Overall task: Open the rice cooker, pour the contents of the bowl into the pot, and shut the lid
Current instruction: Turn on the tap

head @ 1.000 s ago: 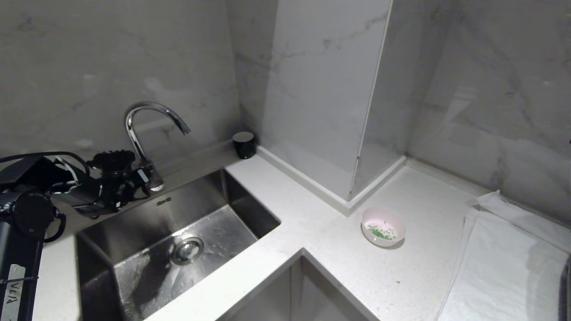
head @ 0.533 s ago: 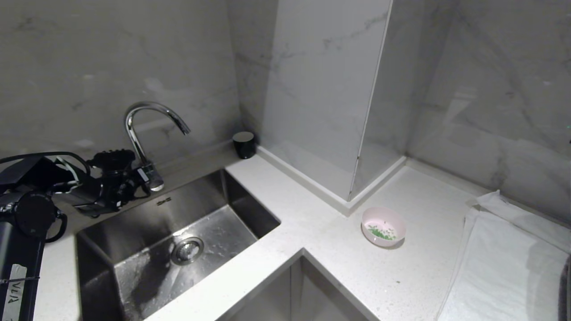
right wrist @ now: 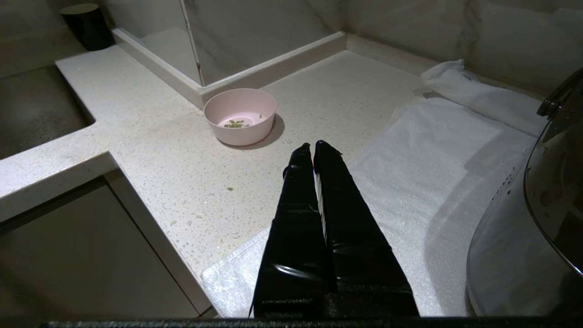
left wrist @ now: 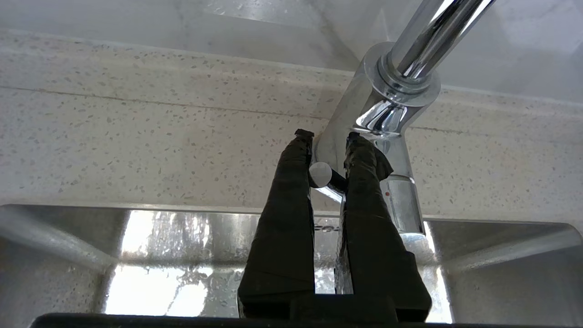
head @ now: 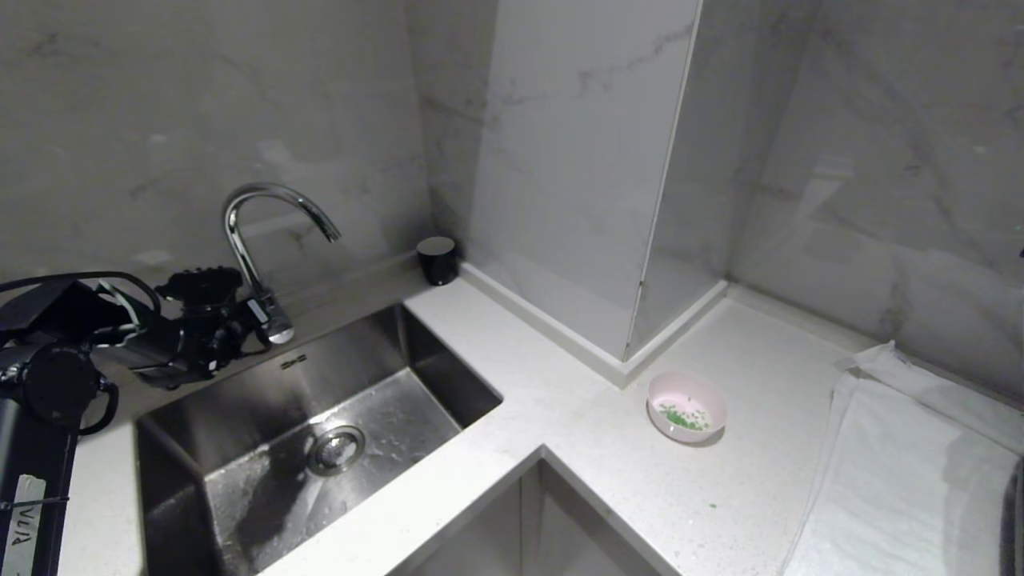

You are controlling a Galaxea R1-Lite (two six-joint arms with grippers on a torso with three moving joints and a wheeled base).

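The work surface is a white speckled stone counter (head: 576,448) that wraps an inside corner, backed by grey-veined marble wall panels (head: 576,160). A rectangular stainless-steel sink (head: 320,432) is set into the counter on the left, with a curved chrome tap (head: 264,232) behind it. A small black cylindrical cup (head: 438,259) stands in the corner by the wall. A white folded towel (head: 904,472) covers the counter at the right.

The small round bowl (head: 686,406), pale pink outside, sits on bare counter between sink and towel, near the wall's base. Tiny green bits (head: 682,417) lie inside it.

The left pincer (left wrist: 329,135) is clamped on the tap's short lever (left wrist: 322,175). The right pincer (right wrist: 312,146) hangs over the towel's edge, fingers together, holding nothing, apart from the bowl.
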